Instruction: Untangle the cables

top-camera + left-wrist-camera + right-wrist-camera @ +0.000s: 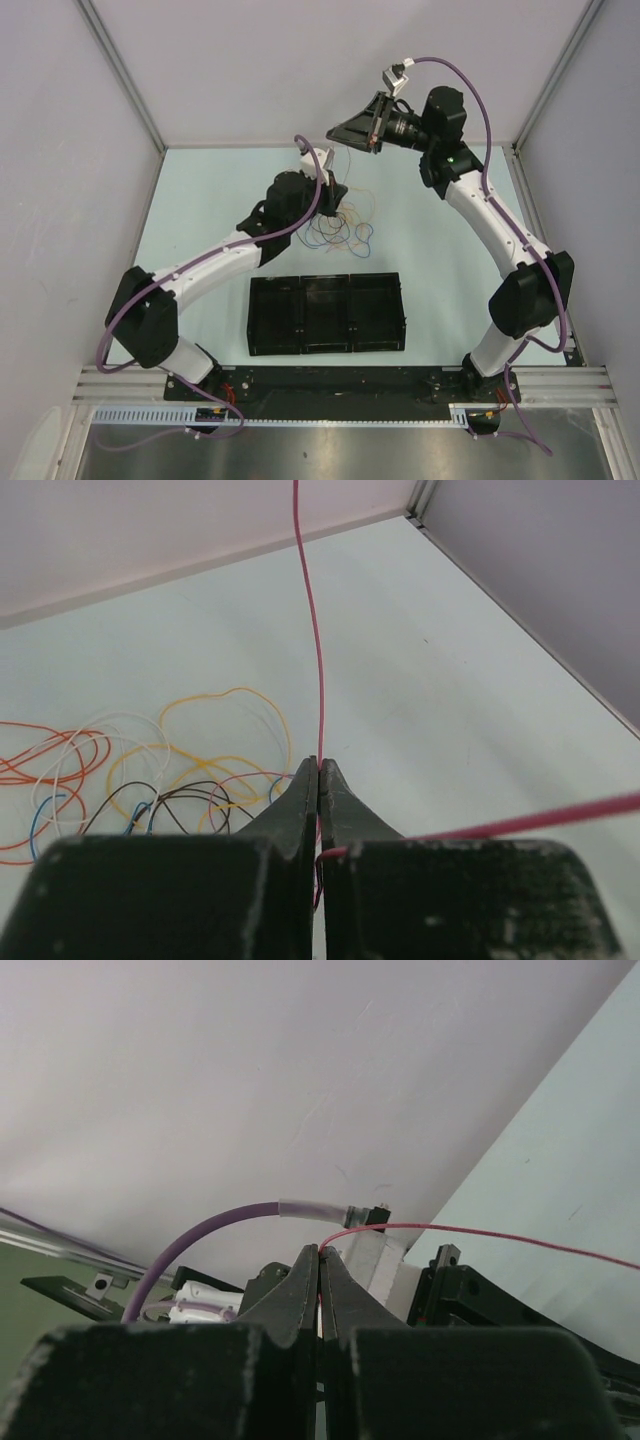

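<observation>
You have the left claw (319,770) pressed together on the red cable (318,680). The strand leaves the fingertips and runs straight up out of the left wrist view, and a second red length crosses the lower right of that view. You have the right claw (320,1252) closed as well, pinching the same red colour of strand, which leaves its tips and arcs away to the right. In the top view the right claw is raised near the back wall, well above the pale surface (430,260). The left claw sits lower, just beside the heap. The other cables (180,770) lie loose on the surface as overlapping loops of orange, yellow, white, brown and blue, to the left of the left claw in its wrist view. A black three-compartment tray (325,313) stands between the arm bases, apart from the heap.
</observation>
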Action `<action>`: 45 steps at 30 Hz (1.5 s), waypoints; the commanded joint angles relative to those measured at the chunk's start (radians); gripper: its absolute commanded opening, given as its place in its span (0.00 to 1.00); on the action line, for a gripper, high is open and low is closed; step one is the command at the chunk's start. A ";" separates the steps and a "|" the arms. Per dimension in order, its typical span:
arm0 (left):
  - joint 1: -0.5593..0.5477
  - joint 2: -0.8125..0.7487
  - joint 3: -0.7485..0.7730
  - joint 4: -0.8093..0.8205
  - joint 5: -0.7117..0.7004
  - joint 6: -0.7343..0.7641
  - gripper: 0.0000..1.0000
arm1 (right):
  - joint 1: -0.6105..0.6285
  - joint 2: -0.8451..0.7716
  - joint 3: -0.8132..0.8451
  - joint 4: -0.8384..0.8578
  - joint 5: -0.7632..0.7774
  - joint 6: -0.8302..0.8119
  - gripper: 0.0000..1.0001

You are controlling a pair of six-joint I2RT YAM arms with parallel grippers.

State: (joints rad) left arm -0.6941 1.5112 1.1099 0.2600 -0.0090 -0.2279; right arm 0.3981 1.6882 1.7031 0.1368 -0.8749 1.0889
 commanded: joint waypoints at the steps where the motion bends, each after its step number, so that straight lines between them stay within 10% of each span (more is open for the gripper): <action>1: -0.007 -0.061 0.096 -0.115 -0.069 0.004 0.00 | -0.031 -0.041 -0.029 0.073 -0.019 0.037 0.00; 22: -0.007 -0.393 0.471 -0.847 -0.155 0.038 0.00 | 0.011 0.090 0.003 -0.159 0.039 -0.113 0.00; 45: -0.005 -0.597 0.387 -0.958 -0.254 -0.129 0.00 | 0.286 0.001 -0.168 -0.364 0.125 -0.270 0.00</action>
State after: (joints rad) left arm -0.6979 0.9844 1.5204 -0.7620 -0.2611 -0.2810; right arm 0.6571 1.7290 1.5635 -0.1242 -0.8070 0.8917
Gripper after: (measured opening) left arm 0.008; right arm 0.010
